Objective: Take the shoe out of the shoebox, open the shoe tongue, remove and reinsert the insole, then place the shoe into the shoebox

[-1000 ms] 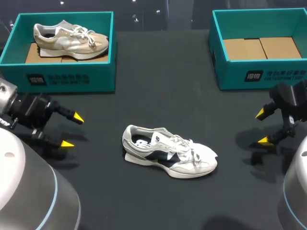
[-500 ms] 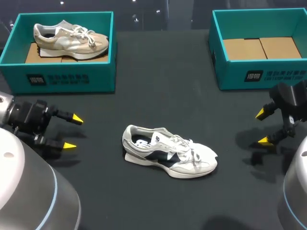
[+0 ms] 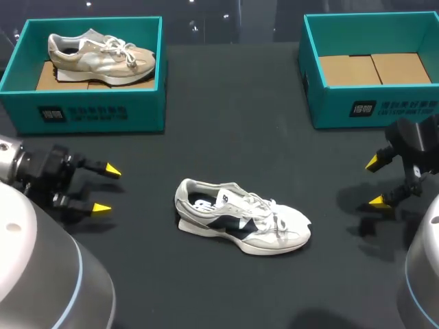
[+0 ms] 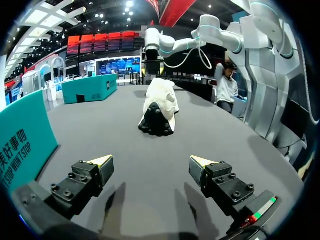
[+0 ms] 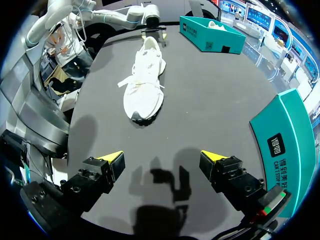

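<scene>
Our soft white-and-black shoe (image 3: pixel 241 226) lies on the dark desk (image 3: pixel 233 123). Our left gripper (image 3: pixel 106 189) and right gripper (image 3: pixel 374 182) are spread wide.

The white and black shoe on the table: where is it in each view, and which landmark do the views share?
Head view: the white and black shoe at the table's middle.
Left wrist view: ahead of the open left fingers, heel nearest.
Right wrist view: ahead of the open right fingers, toe nearest.
Shared landmark: the occupied teal shoebox.
</scene>
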You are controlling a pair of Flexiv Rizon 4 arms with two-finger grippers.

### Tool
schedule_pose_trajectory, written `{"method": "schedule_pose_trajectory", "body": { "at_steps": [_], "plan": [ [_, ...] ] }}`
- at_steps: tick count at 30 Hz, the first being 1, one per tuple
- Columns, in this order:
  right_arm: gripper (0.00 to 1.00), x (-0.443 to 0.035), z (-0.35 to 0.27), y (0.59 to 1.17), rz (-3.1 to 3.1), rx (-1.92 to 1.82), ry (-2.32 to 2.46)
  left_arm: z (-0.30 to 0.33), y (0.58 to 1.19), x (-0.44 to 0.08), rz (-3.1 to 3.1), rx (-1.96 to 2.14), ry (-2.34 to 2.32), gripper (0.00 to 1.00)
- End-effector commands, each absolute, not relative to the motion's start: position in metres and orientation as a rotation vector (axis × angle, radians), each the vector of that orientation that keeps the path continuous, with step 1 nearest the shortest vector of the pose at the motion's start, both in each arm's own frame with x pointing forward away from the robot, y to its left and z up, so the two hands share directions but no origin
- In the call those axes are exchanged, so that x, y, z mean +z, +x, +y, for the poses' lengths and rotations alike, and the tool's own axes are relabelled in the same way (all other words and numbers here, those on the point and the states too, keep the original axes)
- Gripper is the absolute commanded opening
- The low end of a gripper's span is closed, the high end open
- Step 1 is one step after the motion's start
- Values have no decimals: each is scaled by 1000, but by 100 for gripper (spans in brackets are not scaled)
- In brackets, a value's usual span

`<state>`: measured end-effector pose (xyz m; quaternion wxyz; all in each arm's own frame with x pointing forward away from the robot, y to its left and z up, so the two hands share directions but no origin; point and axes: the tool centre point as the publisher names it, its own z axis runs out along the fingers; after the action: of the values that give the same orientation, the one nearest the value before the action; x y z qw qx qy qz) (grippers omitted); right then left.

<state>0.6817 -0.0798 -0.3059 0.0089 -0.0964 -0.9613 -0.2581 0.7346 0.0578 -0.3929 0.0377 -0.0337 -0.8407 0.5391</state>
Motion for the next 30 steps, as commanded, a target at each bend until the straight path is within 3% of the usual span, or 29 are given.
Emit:
{"method": "schedule_pose_trajectory", "body": {
  "at_steps": [1, 30],
  "plan": [
    [100, -306, -79, 680, -3006, -802, -304, 50, 741, -396, -2571, 1648, -115, 100],
    [100, -306, -79, 680, -3006, -802, -304, -31, 739, -403, -2478, 1647, -344, 100]
  ]
}}
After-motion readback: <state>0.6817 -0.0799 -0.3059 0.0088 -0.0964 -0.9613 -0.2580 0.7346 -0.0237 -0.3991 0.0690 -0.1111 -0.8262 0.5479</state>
